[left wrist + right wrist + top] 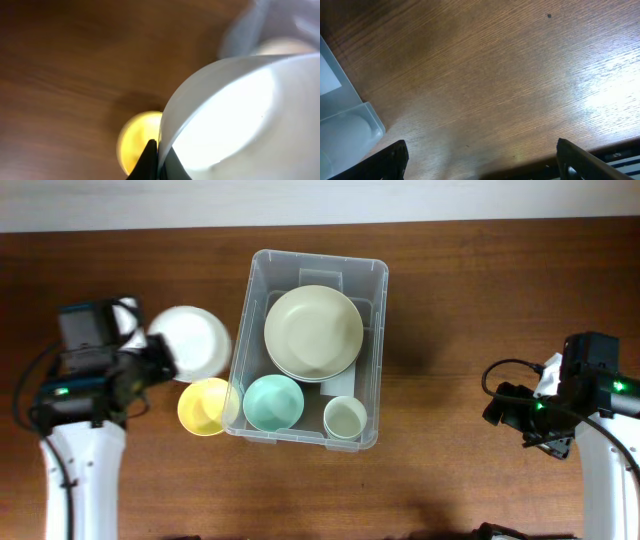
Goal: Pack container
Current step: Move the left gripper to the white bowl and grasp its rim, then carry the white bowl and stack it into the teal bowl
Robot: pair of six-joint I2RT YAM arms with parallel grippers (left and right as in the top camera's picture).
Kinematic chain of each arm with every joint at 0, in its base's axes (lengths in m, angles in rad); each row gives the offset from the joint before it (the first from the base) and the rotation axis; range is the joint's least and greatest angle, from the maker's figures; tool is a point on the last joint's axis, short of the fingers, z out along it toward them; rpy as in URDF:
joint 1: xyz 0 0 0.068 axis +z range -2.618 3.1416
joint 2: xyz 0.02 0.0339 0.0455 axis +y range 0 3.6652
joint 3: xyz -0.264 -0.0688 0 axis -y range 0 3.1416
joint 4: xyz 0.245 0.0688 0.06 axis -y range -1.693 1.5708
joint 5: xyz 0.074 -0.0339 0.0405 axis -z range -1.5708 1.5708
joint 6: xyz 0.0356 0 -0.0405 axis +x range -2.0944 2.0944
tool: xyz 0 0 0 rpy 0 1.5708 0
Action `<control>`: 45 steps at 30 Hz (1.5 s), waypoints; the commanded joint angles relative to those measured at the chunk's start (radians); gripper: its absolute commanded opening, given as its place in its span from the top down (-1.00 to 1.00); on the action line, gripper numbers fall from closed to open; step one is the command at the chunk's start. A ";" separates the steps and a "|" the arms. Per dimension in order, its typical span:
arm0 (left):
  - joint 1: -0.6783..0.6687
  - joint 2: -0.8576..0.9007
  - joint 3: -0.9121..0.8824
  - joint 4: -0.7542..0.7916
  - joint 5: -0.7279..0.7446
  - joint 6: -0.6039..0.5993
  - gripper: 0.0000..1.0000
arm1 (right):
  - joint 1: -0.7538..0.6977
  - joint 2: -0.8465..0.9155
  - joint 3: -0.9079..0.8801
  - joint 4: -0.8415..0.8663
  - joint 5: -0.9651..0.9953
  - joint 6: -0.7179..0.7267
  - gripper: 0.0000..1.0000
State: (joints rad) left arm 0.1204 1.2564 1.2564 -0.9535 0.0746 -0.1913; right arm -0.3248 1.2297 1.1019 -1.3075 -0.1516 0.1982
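The container (320, 254) sat centred on the bench (450, 300), a yellow bowl (205, 407) just beside its left edge. The left tool (156, 155) pinched a white bowl (195, 340) by the rim nearby; the right tool (482, 160) gaped wide, well apart.

The large clear plastic rectangular bin with rounded corners (320, 257) is sitting upright and open-topped near the middle of the brown wooden desk (480, 300). It is holding a wide beige round plate (313, 332) in its far half, with a mint-green bowl (273, 402) and a small pale cup (345, 418) sitting side by side along its near end.
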 commanded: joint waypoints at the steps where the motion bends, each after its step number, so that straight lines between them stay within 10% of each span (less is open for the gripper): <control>1: -0.145 0.019 0.008 -0.041 0.016 -0.001 0.99 | 0.005 0.003 -0.005 0.003 0.005 -0.011 -0.81; 17: -0.406 0.203 0.007 -0.107 0.014 -0.001 0.98 | 0.005 0.003 -0.005 0.003 0.005 -0.011 -0.81; 23: -0.406 0.202 0.008 -0.126 0.007 -0.001 0.52 | 0.005 0.003 -0.005 0.003 0.005 -0.011 -0.81; 32: -0.402 0.178 0.036 -0.126 -0.132 -0.002 0.49 | 0.005 0.003 -0.005 0.002 0.005 -0.011 -0.81; 45: 0.040 0.135 0.062 -0.095 -0.171 -0.002 -0.07 | 0.005 0.003 -0.005 0.005 0.005 -0.011 -0.81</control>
State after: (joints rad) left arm 0.0784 1.3724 1.3098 -1.0504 -0.1143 -0.1947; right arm -0.3248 1.2297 1.1019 -1.3071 -0.1516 0.1978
